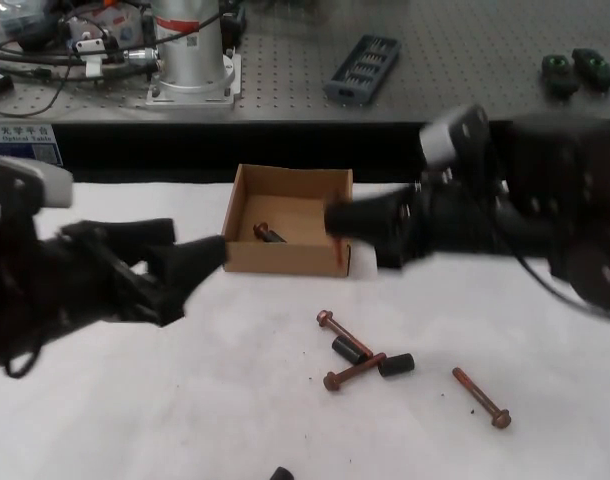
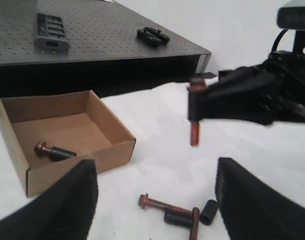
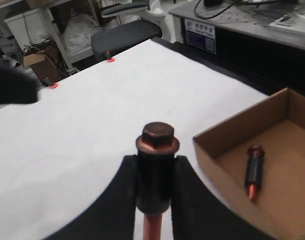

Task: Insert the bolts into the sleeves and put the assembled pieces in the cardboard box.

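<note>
Cardboard box [image 1: 285,256]: open-topped, standing on the white cloth [image 1: 185,400] at the far middle of the bench, with one assembled piece [image 1: 268,234] lying on its floor. Right gripper [image 3: 155,192]: clenched on a second assembled piece [image 3: 155,170]. The piece is held upright with the bolt head on top, the fingers bearing on the black sleeve and the copper shank hanging below. I place it near the box's side wall, over cloth and not over the opening (the left wrist view makes this plain). Left gripper [image 2: 157,200]: released, fingers spread wide with nothing between them, well above the cloth on the box's other side. Loose bolts [image 1: 480,397]: three lie on the cloth nearer the arms, two of them close against two loose sleeves [image 1: 395,365]. Whether either of those bolts already sits in a sleeve I cannot tell. Handling judgement: the parts look rigid, light, hard and probably slick. Nothing is fragile, but a sleeve could slide off its shank if a piece is held by its head, shank down. I would take hold on the sleeve just beneath the head flange, as here, with the head uppermost until over the box.
</note>
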`<action>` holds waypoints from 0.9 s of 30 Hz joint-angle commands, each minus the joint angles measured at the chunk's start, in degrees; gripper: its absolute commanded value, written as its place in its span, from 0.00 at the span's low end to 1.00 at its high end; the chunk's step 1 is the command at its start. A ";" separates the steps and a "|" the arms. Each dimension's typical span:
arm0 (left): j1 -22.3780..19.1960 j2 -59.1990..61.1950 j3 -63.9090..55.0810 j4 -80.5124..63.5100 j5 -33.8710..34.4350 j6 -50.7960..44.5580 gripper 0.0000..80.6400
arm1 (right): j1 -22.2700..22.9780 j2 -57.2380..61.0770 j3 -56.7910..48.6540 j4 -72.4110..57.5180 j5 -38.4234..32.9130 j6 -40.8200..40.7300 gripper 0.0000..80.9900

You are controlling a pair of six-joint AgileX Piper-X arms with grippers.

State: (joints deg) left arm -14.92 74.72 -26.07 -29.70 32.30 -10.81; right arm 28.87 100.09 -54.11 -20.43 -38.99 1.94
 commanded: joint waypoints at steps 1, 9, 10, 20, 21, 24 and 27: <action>0.21 -7.82 -0.47 12.12 0.14 3.96 0.50 | -1.06 5.15 -6.97 1.11 -0.56 3.97 0.03; 0.15 -19.46 -0.47 32.52 -0.16 3.96 0.44 | -1.22 17.97 -25.82 11.16 1.18 6.64 0.03; 0.15 -21.06 -0.47 34.27 -0.16 3.96 0.44 | -1.22 19.36 -28.11 12.64 1.40 7.46 0.03; 0.15 -31.73 -0.47 46.12 -0.39 3.96 0.44 | -1.61 24.23 -36.10 18.69 7.19 8.78 0.29; 0.15 -32.56 -0.47 46.64 -0.26 3.96 0.44 | -1.61 24.23 -36.10 18.69 7.83 8.78 0.39; 0.15 -34.27 -0.47 47.28 0.71 3.96 0.44 | -1.61 24.23 -36.10 18.81 12.04 11.94 0.62; -1.01 -34.67 -0.47 47.25 1.58 4.10 0.44 | -2.15 22.61 -36.02 23.66 9.89 14.81 0.50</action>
State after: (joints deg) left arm -14.88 40.88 -26.07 17.56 32.63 -7.81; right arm 27.42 124.52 -89.31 0.00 -28.07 14.92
